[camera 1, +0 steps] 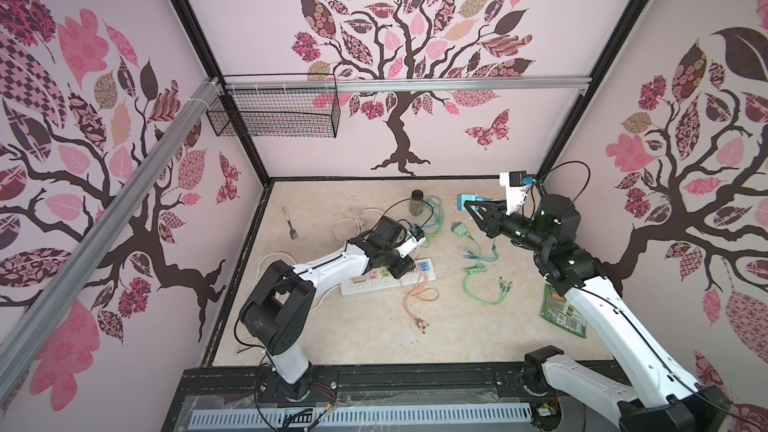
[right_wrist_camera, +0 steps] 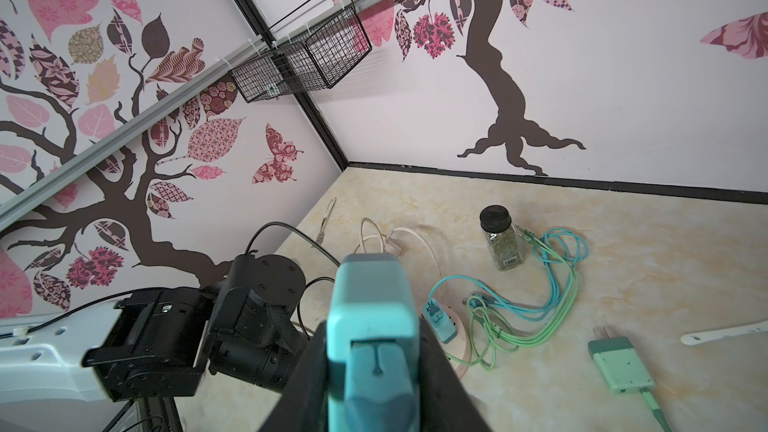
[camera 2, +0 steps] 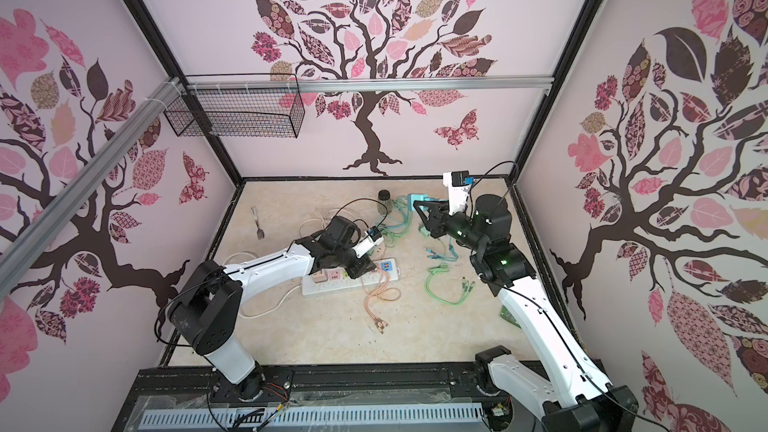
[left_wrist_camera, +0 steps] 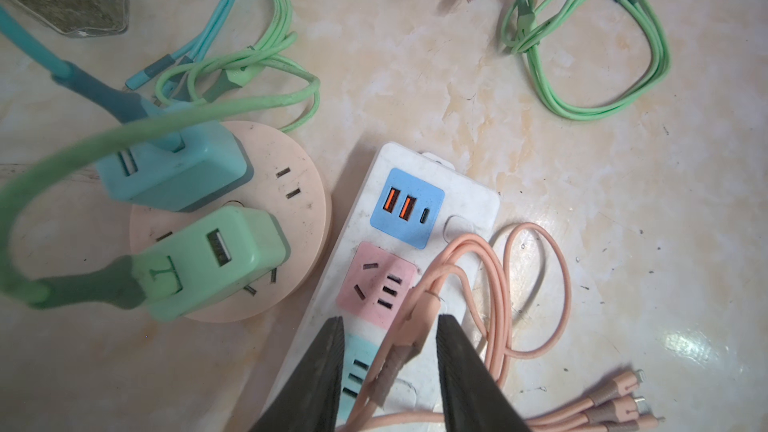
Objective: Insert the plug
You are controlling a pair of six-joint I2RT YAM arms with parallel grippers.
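The prongs of the plug (right_wrist_camera: 370,297) are hidden in the right wrist view behind its boxy, rounded teal plastic body; the right pincer (right_wrist_camera: 372,326) clamps it, raised above the marbled bench (right_wrist_camera: 623,243). The left pincer (left_wrist_camera: 390,320), jaws apart, straddles a peach cable (left_wrist_camera: 417,313) over the scuffed white power strip (left_wrist_camera: 469,201), one end cut off.

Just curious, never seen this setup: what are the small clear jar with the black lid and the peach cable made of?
Small clear jar with black lid: glass or clear plastic, glossy; dried flakes show through. Peach cable: probably soft rubbery sleeve, matte, bends loosely.
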